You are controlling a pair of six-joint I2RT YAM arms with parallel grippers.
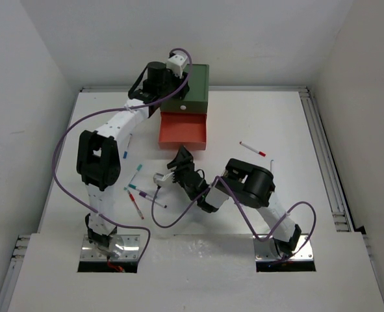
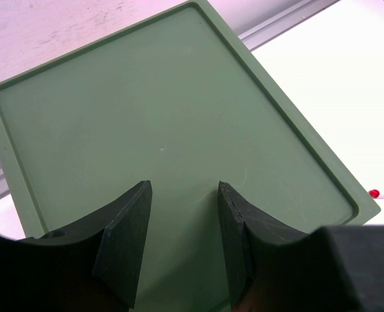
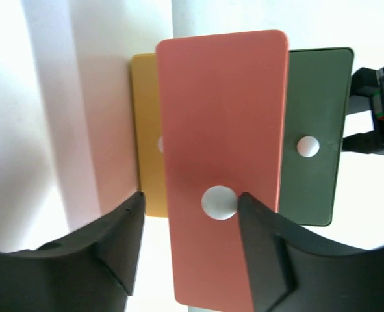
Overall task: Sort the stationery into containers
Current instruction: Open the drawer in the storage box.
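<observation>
The cabinet stands at the back of the table, its dark green top filling the left wrist view. Its orange-red drawer is pulled out toward me. My left gripper is open and empty, just above the green top. My right gripper is open and empty, facing the orange-red drawer front; its right fingertip is beside the white knob. The yellow front and green front show behind. Pens lie on the table: a red-capped one, a blue-capped one, and several at the left.
The white table ends in raised walls on the left and back and a rail on the right. My right arm lies low across the centre near the pens. A purple cable loops beside the left arm.
</observation>
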